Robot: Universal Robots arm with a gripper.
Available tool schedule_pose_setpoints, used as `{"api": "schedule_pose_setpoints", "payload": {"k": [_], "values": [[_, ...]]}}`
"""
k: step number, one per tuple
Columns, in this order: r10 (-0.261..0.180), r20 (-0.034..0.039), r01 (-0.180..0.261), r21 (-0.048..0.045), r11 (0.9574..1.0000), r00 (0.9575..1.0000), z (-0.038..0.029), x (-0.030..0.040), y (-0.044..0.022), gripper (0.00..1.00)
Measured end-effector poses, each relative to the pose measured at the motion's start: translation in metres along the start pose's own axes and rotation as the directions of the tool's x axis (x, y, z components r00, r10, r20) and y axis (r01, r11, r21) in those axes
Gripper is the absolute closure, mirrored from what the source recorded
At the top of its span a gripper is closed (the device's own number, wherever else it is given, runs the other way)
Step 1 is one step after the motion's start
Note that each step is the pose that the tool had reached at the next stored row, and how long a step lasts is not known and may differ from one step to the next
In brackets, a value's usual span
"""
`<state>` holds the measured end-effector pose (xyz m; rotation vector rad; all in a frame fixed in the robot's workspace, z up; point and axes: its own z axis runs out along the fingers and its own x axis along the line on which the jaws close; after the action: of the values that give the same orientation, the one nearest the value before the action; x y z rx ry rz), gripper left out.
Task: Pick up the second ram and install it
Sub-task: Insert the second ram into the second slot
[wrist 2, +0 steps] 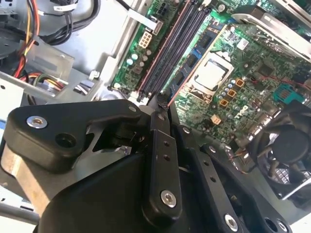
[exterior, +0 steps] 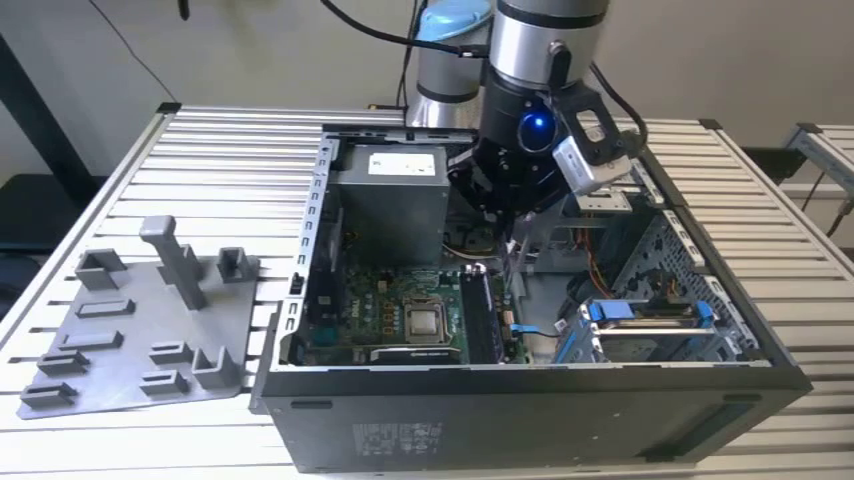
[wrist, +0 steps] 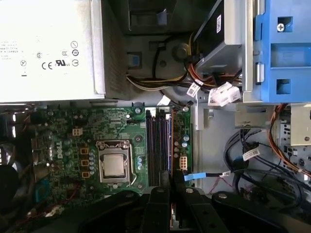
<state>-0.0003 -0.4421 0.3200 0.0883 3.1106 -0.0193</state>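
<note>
The end effector (wrist 2: 160, 104) hangs above the memory slots (wrist: 158, 145) beside the processor socket (wrist: 114, 165), pinching the second ram (wrist: 172, 145) on edge. Good seating probably needs the stick parallel to the slots, pressed straight down, evenly.

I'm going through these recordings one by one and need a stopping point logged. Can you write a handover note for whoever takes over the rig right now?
Gripper: shut on the memory stick, as far as the first wrist view shows.
Where things are: the arm is down inside the open computer case. The stick is edge-on, lined up along the black slots on the green board.
Done: the stick is picked up and brought to the slots.
Left: the gripper has not let go, and I cannot tell whether the stick is seated.
Also: the grey holder tray lies on the table at the exterior view's left.
</note>
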Motion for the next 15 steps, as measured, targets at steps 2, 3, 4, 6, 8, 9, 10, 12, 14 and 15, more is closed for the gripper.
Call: {"api": "schedule_pose_setpoints", "payload": {"k": [2, 3, 4, 6, 8, 9, 10, 12, 14, 15], "values": [[0.0, 0.0, 0.0, 0.0, 1.0, 1.0, 0.0036, 0.0021, -0.001, 0.86], [0.0, 0.0001, 0.0, -0.0002, 1.0, 1.0, 0.0054, 0.003, -0.0012, 0.86], [0.0, 0.0, 0.0, -0.0001, 1.0, 1.0, 0.0072, 0.0039, -0.0015, 0.86], [0.0, -0.0001, 0.0, 0.0001, 1.0, 1.0, 0.0107, 0.0065, -0.0017, 0.86], [0.0, -0.0001, 0.0, 0.0001, 1.0, 1.0, 0.0143, 0.009, -0.0019, 0.86], [0.0, -0.0001, 0.0, 0.0, 1.0, 1.0, 0.0162, 0.0097, -0.002, 0.86], [0.0, -0.0001, 0.0, 0.0001, 1.0, 1.0, 0.018, 0.0098, -0.0022, 0.86], [0.0, -0.0001, 0.0, 0.0002, 1.0, 1.0, 0.0216, 0.0099, -0.003, 0.86], [0.0, -0.0001, 0.0, 0.0001, 1.0, 1.0, 0.0252, 0.0099, -0.004, 0.86], [0.0, -0.0001, 0.0, 0.0001, 1.0, 1.0, 0.0271, 0.01, -0.0045, 0.86]]}}
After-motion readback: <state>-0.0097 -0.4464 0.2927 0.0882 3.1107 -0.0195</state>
